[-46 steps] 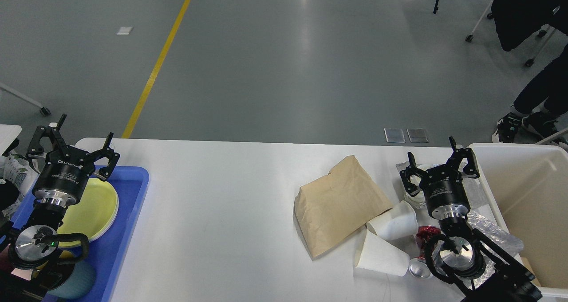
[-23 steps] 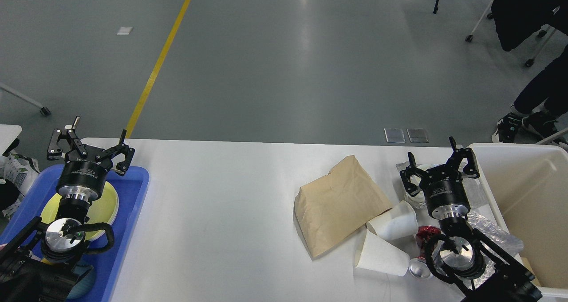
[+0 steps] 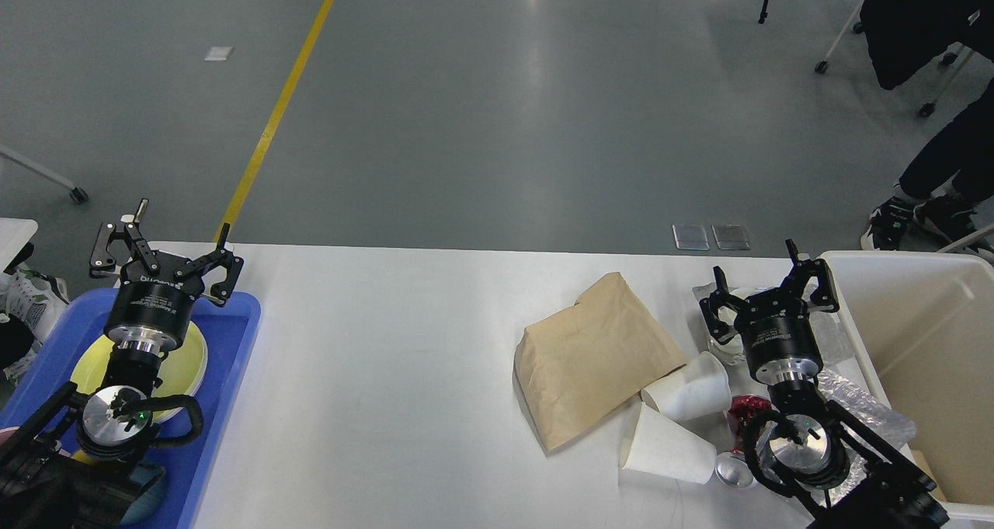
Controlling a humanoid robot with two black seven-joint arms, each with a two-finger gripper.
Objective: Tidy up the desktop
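Head view: desktop [image 3: 404,374] between both tools.

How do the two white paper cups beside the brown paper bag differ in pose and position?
The upper white paper cup lies with its mouth toward the brown paper bag; the lower white paper cup lies nearer me, its mouth also leftward, and looks larger. Both are tipped over on the white desktop.

white lettering sits on the body of each tool, left tool [image 3: 165,255] and right tool [image 3: 767,296], too small to read.
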